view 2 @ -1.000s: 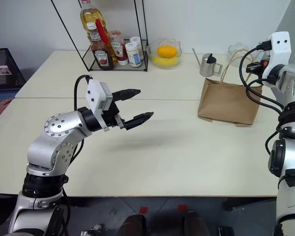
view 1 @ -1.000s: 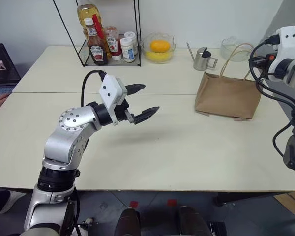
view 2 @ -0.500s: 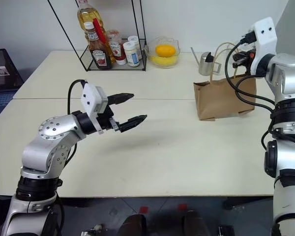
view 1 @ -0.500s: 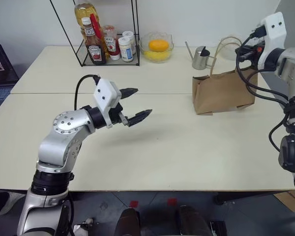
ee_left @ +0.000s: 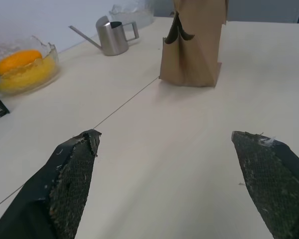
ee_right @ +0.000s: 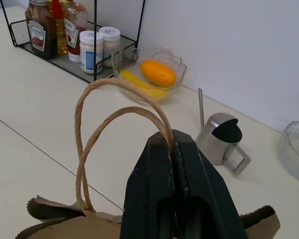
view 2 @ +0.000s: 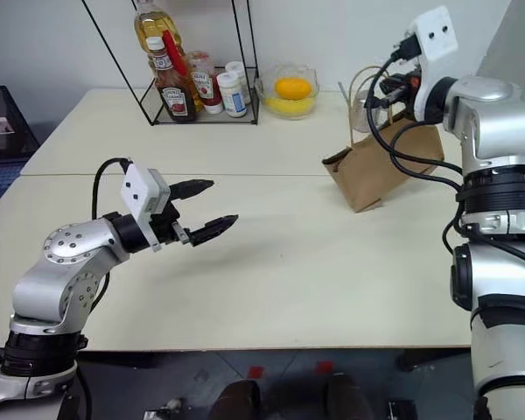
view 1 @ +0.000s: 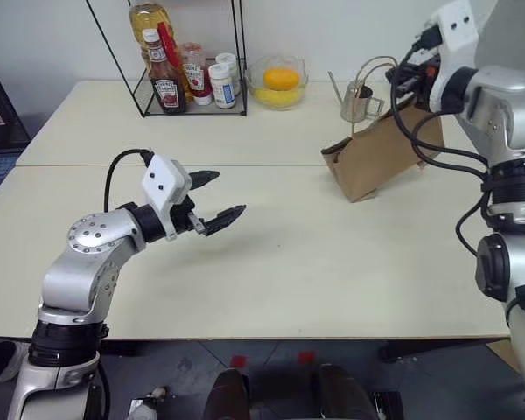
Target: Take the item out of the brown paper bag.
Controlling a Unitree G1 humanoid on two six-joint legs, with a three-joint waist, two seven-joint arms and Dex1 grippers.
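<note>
The brown paper bag (view 1: 374,159) hangs tilted at the table's back right, with its low corner on the tabletop and its other side raised. My right gripper (ee_right: 173,137) is above it, shut on the right side of the two tan cord handles (ee_right: 76,124). The bag's mouth gapes a little, and the item is hidden inside or out of view. My left gripper (view 1: 230,192) hovers over the table's left-centre, open and holding nothing. It points toward the bag (ee_left: 192,55) from well short of it.
A black wire rack (view 1: 184,70) with a ketchup bottle, an oil bottle and jars stands at the back left. Beside it is a glass bowl (view 1: 280,83) with an orange fruit, then a steel watering can (view 1: 357,101) just behind the bag. Another glass bowl (ee_right: 294,149) sits at the far right.
My right gripper has moved left and up with the handles, dragging the bag left and tipping it onto one corner. My left gripper has drifted left and slightly down, still open.
</note>
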